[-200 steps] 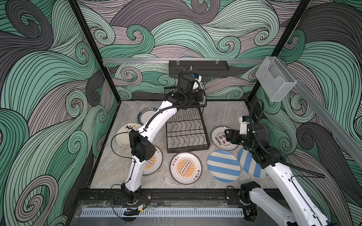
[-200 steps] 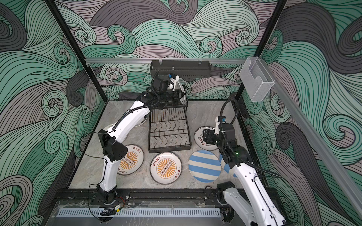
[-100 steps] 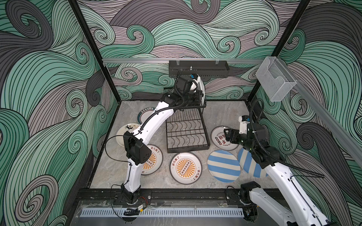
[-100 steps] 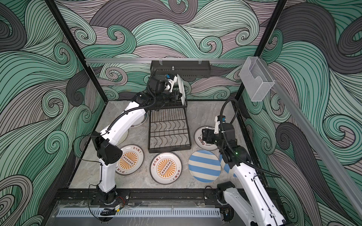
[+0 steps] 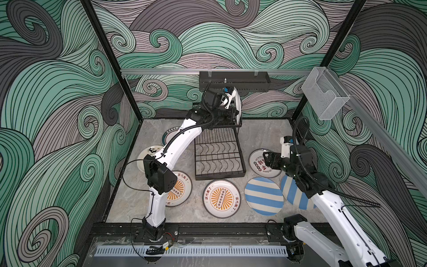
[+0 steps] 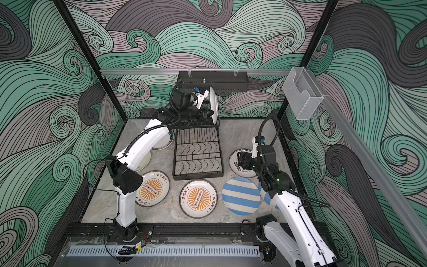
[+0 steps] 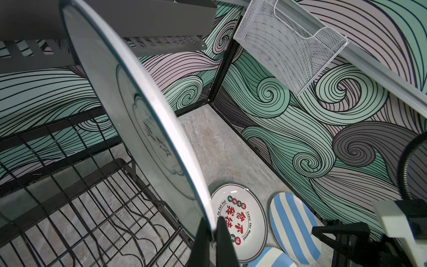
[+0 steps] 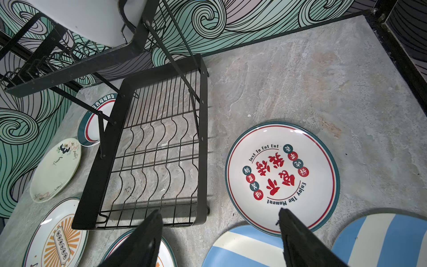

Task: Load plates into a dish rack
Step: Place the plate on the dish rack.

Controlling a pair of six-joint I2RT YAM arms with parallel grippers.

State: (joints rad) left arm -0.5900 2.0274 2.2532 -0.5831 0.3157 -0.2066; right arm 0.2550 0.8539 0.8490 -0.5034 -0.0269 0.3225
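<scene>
- A glossy orange-sunburst plate [image 5: 182, 191] lies flat on the marbled table [image 5: 261, 134].
- Left fingers [image 7: 225, 242] pinch a smooth round whitish plate [image 7: 138, 111] by its rim, on edge at the raised tier of the black wire dish rack [image 5: 218, 177].
- Right fingers [image 8: 298, 242] spread above a red-lettered plate [image 8: 282, 175].

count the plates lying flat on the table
7: teal-rimmed plate and cream plate left of the dish rack; left orange sunburst plate, middle orange sunburst plate, blue striped plate and second blue striped plate in front; red-lettered plate right of the rack. More may be hidden.
</scene>
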